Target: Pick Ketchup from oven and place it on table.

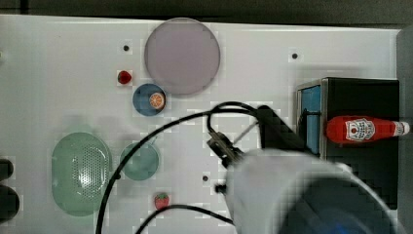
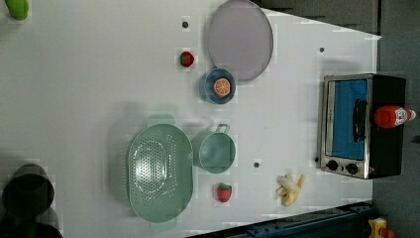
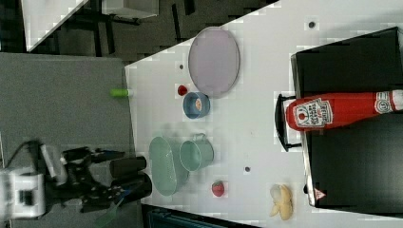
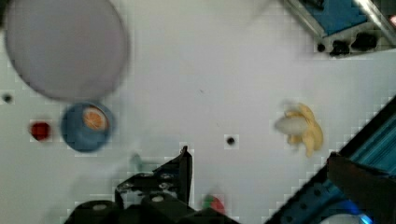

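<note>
Ketchup point(image 1: 360, 130) — red, white-capped, shield label — lies atop the oven point(image 1: 370, 97); gripper point(image 4: 184, 161) open.

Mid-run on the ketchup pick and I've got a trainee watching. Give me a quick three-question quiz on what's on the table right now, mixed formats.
1. True or false: the ketchup stands upright on top of the oven.
2. Multiple choice: what sits in the small blue bowl? A) a strawberry B) an orange slice C) a banana
3. Fill in: in the left view, the peeled banana lies on the table in front of the oven's ____ door.

Key
1. False: the left view shows it on its side, and it lies on the black top.
2. B
3. Glass; the door is shut.
</note>
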Controlling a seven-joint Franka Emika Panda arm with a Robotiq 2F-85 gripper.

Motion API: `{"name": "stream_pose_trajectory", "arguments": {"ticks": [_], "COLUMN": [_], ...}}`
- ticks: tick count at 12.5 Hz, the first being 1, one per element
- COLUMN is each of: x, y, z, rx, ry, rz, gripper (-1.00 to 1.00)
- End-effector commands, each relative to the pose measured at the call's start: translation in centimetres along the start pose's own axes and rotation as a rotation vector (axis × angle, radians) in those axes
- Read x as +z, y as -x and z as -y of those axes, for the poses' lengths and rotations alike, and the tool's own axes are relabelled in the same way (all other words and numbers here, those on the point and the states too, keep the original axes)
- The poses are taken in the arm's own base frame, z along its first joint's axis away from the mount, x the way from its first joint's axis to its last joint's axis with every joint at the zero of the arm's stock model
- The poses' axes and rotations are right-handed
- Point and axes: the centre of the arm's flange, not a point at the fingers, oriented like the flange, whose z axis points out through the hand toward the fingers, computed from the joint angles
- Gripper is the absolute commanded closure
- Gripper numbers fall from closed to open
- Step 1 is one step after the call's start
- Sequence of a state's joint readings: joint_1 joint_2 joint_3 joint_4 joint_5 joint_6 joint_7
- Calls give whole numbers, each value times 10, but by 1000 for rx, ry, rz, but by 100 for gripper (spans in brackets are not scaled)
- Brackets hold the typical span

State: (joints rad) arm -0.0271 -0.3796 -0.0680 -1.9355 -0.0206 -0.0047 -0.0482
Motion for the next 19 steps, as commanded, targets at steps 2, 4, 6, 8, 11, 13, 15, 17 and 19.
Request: {"name": "stream_pose_trajectory", "arguments": {"ticks": [2,4,6,8,11,13,15,17,19], "x": [18,24,36,55,88,110,137,164,188], "y": [-49,-82,-119,-151,-193,-219,-240,-258,-273], "z": [-19,-45,-73,-100,-135,-152,-165,-173,-178], "rx": [118,197,281,352,452,504,543,572,635], "ry": [-30,-66,-93,-98,-83,-68,-37,-6,-36], "rz": [7,-16,-41,-55,-76,-109,-129,-144,-128], "gripper": [-100,-100,-100,-100,-100,-100,-100,-100,-100]}}
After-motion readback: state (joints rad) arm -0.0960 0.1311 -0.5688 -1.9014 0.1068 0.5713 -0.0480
